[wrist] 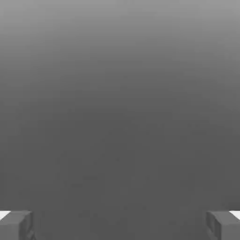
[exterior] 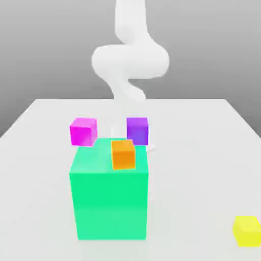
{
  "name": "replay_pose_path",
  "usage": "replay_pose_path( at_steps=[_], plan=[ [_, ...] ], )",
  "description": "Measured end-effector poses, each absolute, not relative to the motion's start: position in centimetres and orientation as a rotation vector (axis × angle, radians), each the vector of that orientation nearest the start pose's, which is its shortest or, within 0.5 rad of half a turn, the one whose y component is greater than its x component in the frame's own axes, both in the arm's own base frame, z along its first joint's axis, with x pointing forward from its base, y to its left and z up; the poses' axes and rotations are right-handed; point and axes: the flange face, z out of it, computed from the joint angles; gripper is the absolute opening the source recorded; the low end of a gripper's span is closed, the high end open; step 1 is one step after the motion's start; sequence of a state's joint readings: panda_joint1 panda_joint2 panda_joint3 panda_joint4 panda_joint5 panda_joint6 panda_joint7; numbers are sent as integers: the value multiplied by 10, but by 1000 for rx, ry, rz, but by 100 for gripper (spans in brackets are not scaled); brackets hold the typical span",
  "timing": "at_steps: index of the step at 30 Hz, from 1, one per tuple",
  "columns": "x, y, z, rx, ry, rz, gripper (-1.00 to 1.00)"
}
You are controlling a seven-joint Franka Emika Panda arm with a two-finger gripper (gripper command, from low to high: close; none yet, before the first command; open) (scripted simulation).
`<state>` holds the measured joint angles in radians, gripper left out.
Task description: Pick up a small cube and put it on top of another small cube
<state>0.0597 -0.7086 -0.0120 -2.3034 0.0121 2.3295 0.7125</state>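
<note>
On the white table [exterior: 204, 153] I see a big green block [exterior: 109, 199] near the front, and it hides part of what stands behind it. An orange cube [exterior: 123, 154] sits on the block's top, near its front edge. Behind that stand a magenta cube [exterior: 83, 131] and a purple cube [exterior: 137, 130], their lower parts covering the green block's rear corners. My arm [exterior: 130, 58] rises at the far side of the table, its top cut off by the frame.

From the hand view, my gripper [wrist: 120, 225] stands spread wide, with only the two fingertips [wrist: 16, 224] showing at opposite corners and nothing between them but plain grey. It holds and touches nothing.

My yellow cube [exterior: 247, 230] lies well apart from the rest, near the table's front edge at the exterior view's right. It stands alone, with bare table between it and the green block.
</note>
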Motion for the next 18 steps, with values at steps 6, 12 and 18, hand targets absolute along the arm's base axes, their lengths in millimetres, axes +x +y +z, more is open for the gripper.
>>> replay_pose_path(
  at_steps=[6,12,18],
  plan=[
    [444,72,591,-2761,497,-757,0],
    [480,137,492,-2905,82,-563,0],
    [482,207,385,-2974,-376,-363,0]
  ],
)
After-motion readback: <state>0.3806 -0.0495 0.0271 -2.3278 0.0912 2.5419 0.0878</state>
